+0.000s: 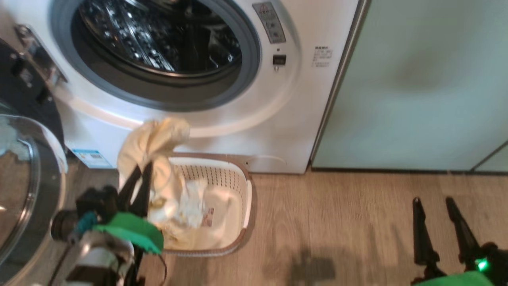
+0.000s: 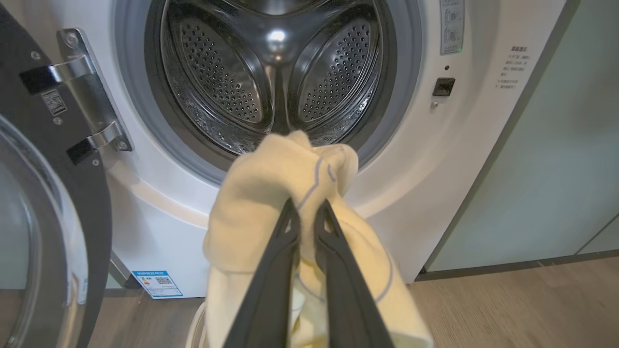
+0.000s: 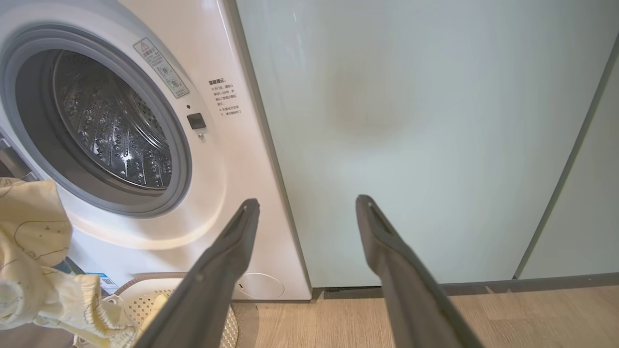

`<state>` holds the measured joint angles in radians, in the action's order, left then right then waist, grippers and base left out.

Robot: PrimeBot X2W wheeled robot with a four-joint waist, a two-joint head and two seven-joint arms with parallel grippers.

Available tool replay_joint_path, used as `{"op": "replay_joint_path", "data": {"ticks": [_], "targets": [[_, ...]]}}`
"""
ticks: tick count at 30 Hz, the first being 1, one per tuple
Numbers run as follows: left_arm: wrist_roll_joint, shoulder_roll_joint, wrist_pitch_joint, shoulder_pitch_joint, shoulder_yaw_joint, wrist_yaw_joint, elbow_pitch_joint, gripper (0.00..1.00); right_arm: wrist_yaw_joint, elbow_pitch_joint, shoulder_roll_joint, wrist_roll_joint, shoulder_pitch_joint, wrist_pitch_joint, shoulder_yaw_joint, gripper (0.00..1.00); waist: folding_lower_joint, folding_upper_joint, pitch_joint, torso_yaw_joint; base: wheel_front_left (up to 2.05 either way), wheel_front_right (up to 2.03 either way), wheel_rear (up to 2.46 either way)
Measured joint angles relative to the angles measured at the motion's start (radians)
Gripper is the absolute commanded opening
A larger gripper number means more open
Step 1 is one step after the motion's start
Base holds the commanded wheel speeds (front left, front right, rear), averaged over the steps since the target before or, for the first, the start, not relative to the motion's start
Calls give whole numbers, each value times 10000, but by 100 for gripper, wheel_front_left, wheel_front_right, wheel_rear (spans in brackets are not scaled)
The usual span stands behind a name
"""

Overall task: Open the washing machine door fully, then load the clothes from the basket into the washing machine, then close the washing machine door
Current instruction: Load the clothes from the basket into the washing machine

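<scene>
The white washing machine (image 1: pixel 254 119) (image 2: pixel 159 232) (image 3: pixel 232 159) stands open, its steel drum (image 2: pixel 275 82) bare inside. Its black glass door (image 1: pixel 24 174) (image 2: pixel 43 217) is swung wide to the left. My left gripper (image 1: pixel 143 166) (image 2: pixel 307 207) is shut on pale yellow clothes (image 1: pixel 154 139) (image 2: pixel 271 193) (image 3: pixel 29 251), lifted above the basket (image 1: pixel 248 198) (image 3: pixel 208 302) and just below the drum's mouth. More pale clothes (image 1: pixel 190 214) lie in the basket on the floor before the machine. My right gripper (image 1: pixel 433 201) (image 3: pixel 307 205) hangs open and empty, low at the right, facing the cabinet.
A pale green cabinet (image 1: pixel 416 87) (image 2: pixel 556 169) (image 3: pixel 411 135) stands right of the washer. Wooden floor (image 1: pixel 337 230) lies bare between the basket and my right gripper. The open door takes up the room at the left.
</scene>
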<state>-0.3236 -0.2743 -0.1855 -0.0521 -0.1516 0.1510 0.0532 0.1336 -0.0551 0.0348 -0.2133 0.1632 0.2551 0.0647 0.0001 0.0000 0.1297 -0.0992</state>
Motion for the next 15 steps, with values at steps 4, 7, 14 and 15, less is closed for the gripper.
{"op": "replay_joint_path", "data": {"ticks": [4,7,14,15], "targets": [[-224,-119,35,-974,192,-174,433,0,0,-155,0,-81,-447,0,0,100,1,0,622,-105,0,0,0],[-286,-341,207,-1776,251,-311,744,0,0,-209,0,-190,-733,0,-4,100,1,0,1142,-196,0,0,0],[-535,-748,836,-3936,357,-796,1653,0,0,-372,0,-456,-1491,0,79,100,1,0,2428,-399,0,0,0],[-629,-794,970,-4236,397,-894,1822,0,0,-374,2,-502,-1611,0,117,100,2,0,2606,-429,0,0,0]]}}
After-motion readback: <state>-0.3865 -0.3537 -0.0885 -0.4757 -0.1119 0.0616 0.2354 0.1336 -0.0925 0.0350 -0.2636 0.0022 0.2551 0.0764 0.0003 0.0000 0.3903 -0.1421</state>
